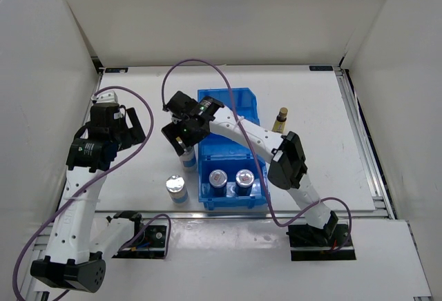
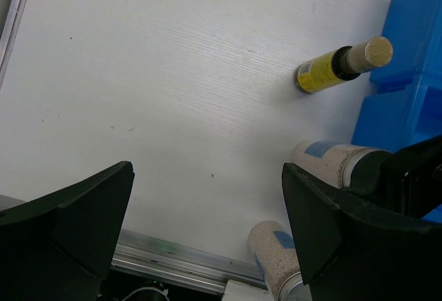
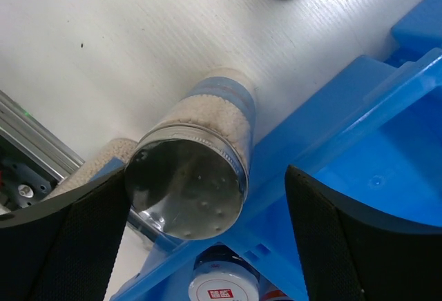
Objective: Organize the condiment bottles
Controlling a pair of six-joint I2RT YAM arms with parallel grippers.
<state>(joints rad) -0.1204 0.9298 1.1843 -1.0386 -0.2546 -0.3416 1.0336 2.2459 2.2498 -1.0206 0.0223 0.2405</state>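
My right gripper (image 1: 185, 142) (image 3: 206, 180) is open and straddles the silver cap of a clear bottle (image 1: 188, 157) (image 3: 190, 177) that stands against the left wall of the blue bin (image 1: 231, 111). The cap is close to the left finger. A second clear bottle (image 1: 177, 189) (image 2: 276, 253) stands nearer the front. Two grey jars (image 1: 218, 178) (image 1: 244, 178) sit in the bin's near compartment. One dark-brown bottle (image 1: 280, 118) stands right of the bin. Another dark-brown bottle (image 2: 342, 63) stands at the bin's left side, hidden in the top view. My left gripper (image 1: 128, 127) (image 2: 207, 171) is open and empty.
The bin's far compartment (image 1: 238, 101) holds nothing visible. White walls enclose the table on the left, back and right. An aluminium rail (image 2: 173, 256) runs along the table's near edge. The right arm reaches across the bin.
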